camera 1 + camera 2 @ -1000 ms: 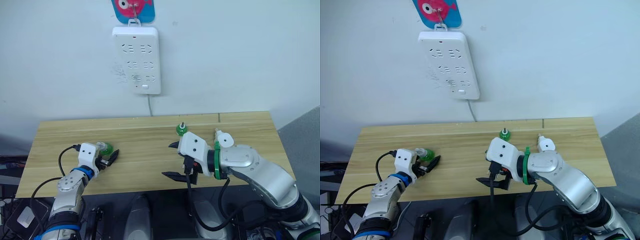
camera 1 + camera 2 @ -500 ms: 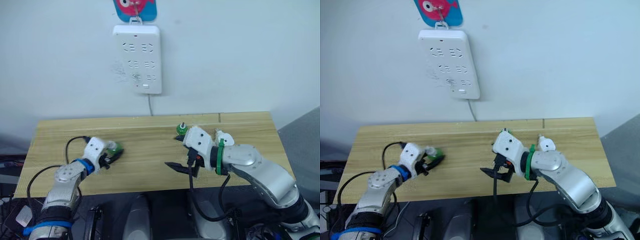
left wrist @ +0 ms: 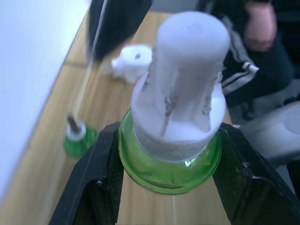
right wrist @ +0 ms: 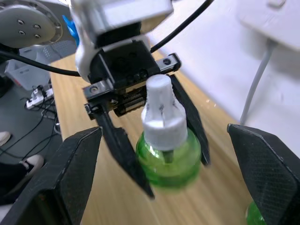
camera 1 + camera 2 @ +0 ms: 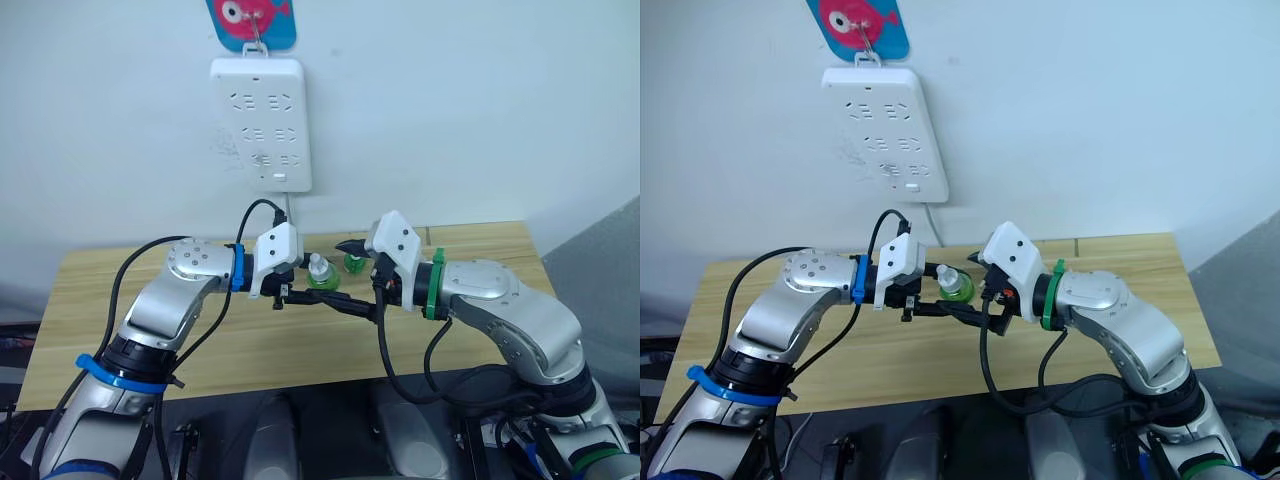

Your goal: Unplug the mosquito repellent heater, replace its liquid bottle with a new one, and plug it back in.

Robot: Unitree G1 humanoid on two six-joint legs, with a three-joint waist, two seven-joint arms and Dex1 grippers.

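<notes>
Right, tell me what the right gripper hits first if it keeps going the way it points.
Most likely the capped green bottle held by the left gripper, which sits straight ahead between the right gripper's open fingers; depth is uncertain.

A white wall (image 5: 450, 100) rises behind a light wooden table (image 5: 90, 300).

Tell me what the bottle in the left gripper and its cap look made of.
The bottle, held by the left gripper, looks like clear green plastic or glass: light passes through it and it shines glossy. Its cap looks like matte white plastic, ridged, with grey scuff marks.
</notes>
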